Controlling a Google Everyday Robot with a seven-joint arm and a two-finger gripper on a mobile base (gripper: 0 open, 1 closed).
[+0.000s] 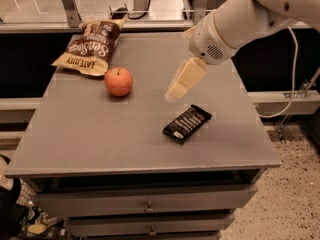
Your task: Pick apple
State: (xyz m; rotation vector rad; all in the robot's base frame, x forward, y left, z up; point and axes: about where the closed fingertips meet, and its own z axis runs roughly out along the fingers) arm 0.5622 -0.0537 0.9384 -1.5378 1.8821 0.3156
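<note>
The apple (118, 81) is small, round and orange-red with a short dark stem. It sits on the grey table (100, 134) at the left, just in front of a chip bag. My gripper (184, 81) hangs from the white arm above the middle of the table. It is to the right of the apple, well apart from it, and holds nothing that I can see. Its cream fingers point down and to the left.
A brown and yellow chip bag (93, 46) lies at the table's back left corner. A black snack bar wrapper (187, 123) lies just below the gripper, right of centre. Drawers run under the table front. A rail and a dark gap lie behind the table.
</note>
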